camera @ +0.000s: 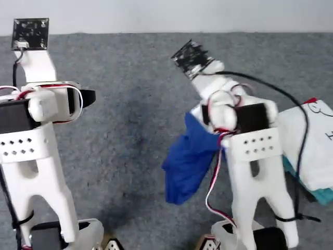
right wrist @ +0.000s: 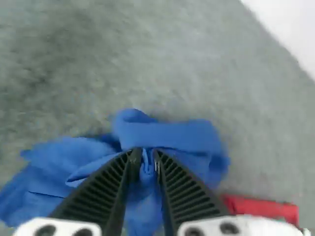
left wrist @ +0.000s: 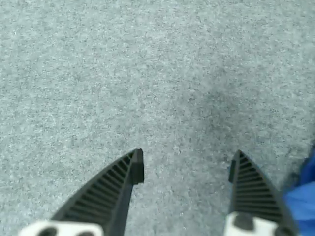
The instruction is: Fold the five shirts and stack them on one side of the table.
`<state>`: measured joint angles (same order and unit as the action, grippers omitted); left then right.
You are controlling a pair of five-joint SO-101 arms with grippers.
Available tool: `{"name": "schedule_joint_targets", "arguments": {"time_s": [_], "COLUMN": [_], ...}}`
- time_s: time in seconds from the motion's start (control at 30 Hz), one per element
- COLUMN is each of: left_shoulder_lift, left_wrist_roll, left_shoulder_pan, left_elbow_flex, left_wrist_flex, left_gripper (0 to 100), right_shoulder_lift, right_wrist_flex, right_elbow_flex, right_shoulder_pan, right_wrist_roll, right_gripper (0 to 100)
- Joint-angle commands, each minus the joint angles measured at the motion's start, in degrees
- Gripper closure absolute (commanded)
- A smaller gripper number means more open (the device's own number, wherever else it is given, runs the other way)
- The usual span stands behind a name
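While our right claw (right wrist: pixel 145 156) is clamped tight on a bunched fold of the blue shirt (camera: pixel 190 156), we see that shirt hanging from it, right of centre over the grey desk (camera: pixel 130 94). We can't tell if its lower edge touches the surface. Our left claw (left wrist: pixel 187 162) is wide open, holding nothing, over bare desk on the left. Folded stack at the right edge: white shirt (camera: pixel 312 140) on top, teal one (camera: pixel 325 197) underneath, red edge (right wrist: pixel 261 209) beside the blue.
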<state>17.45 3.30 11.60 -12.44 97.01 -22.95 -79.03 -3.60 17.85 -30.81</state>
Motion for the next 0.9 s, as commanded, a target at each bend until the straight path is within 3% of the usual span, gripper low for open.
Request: {"name": "schedule_joint_targets", "arguments": {"time_s": [0.0,0.13,0.43,0.87], "left_shoulder_lift": [1.76,1.76,1.76,1.76], "left_wrist_roll": [0.62,0.62,0.62,0.62], "left_shoulder_pan": [0.26,0.35,0.35,0.26], "left_elbow_flex": [-0.13,-0.13,-0.13,1.98], "left_wrist_flex": [-0.18,-0.18,-0.18,-0.26], "left_gripper": [72,72,72,72], "right_shoulder_lift": [-2.77,-5.05,-5.85,-6.11], "right_wrist_flex": [2.42,1.89,-4.09,0.57], "right_elbow_flex": [-0.18,4.57,19.16,20.4], "right_shoulder_pan": [8.75,17.71,25.8,6.46], "right_wrist_roll": [0.26,0.26,0.26,0.35], "right_gripper": [99.0,99.0,99.0,99.0]}}
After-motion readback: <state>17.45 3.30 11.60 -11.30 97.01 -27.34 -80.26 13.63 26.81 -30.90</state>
